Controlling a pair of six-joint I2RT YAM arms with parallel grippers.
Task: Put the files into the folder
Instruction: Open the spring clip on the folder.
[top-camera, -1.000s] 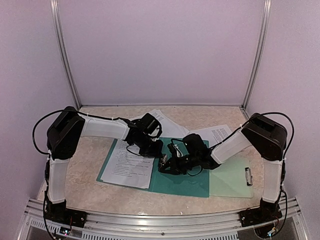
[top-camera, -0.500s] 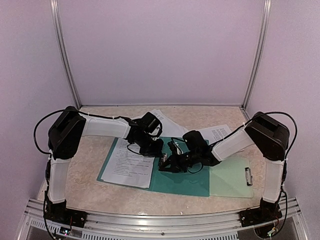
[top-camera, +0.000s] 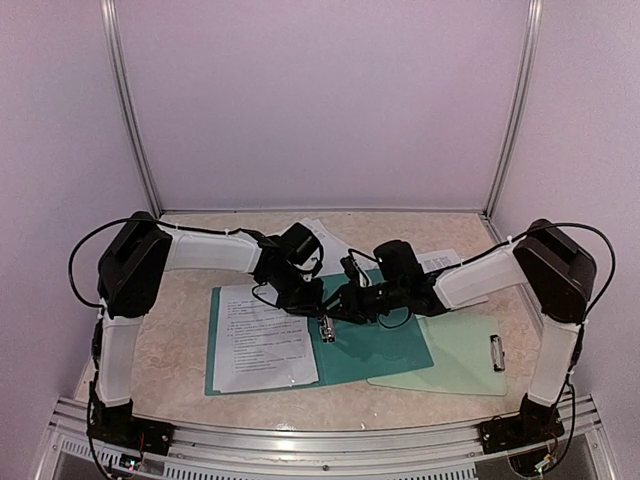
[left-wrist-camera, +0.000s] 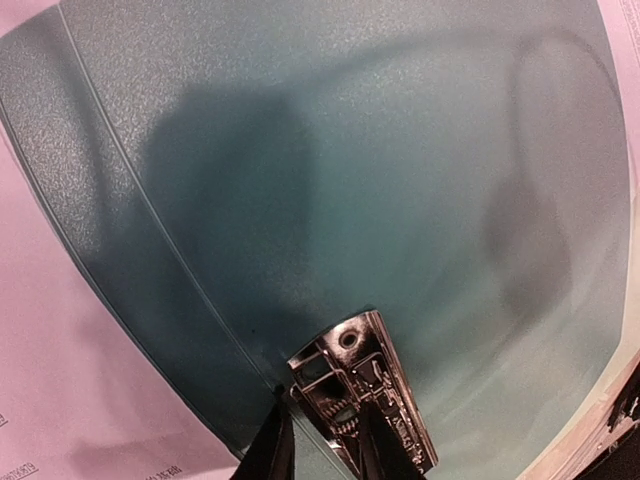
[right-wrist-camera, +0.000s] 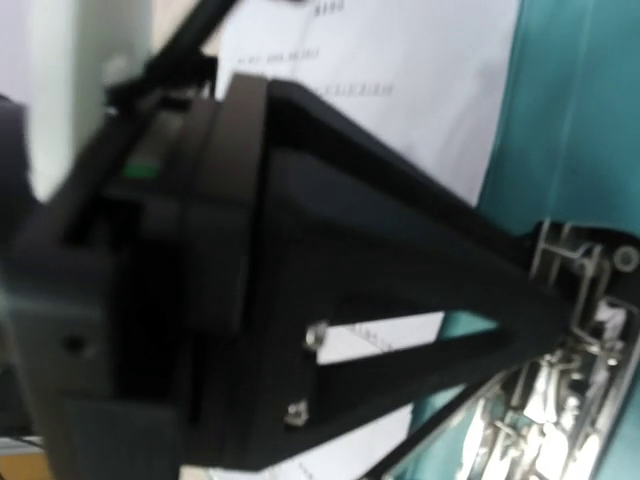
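Marbled table (top-camera: 170, 340), teal folder (top-camera: 385, 345), clip (left-wrist-camera: 345, 370) half hidden beneath left gripper (left-wrist-camera: 320, 430), right gripper (top-camera: 348, 303)

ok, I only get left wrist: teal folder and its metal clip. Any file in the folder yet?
Observer: Yes, one printed sheet lies on the open folder's left half.
Operator: More files outside it?
Observer: Yes, loose sheets on the table's far side.
Operator: Where's the right gripper?
Observer: The right gripper hovers over the folder's middle, by the clip, close to the left gripper.
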